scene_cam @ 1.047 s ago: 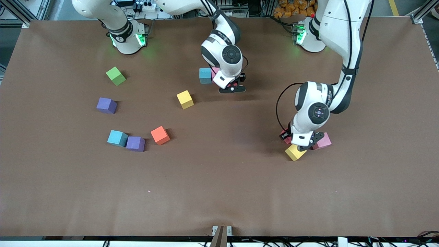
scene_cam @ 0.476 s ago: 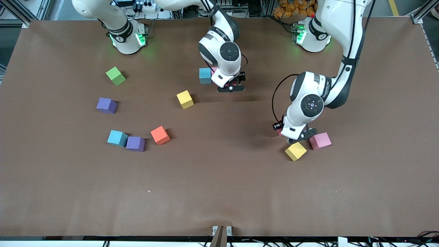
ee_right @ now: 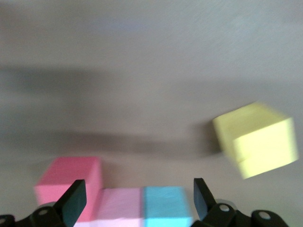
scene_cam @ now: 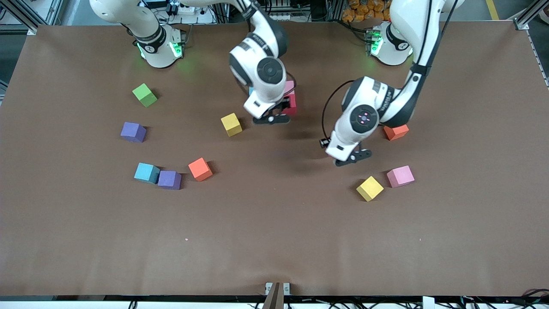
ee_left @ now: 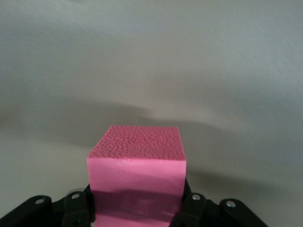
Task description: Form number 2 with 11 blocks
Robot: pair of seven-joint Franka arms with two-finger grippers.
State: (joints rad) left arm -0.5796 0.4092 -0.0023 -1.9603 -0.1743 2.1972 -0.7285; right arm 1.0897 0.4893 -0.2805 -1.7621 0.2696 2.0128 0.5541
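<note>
Brown table [scene_cam: 274, 240]; left hand [scene_cam: 352, 159] grasps pink block [ee_left: 136, 175]; right hand [scene_cam: 271, 120] released

The left gripper [scene_cam: 352, 159], clamped on a pink cube [ee_left: 136, 177], has lifted away from the yellow cube [scene_cam: 369, 188], uncovering an orange cube [scene_cam: 395, 131]. The right gripper [scene_cam: 271, 119] has opened and drawn back, exposing a red cube [scene_cam: 290, 104].
</note>
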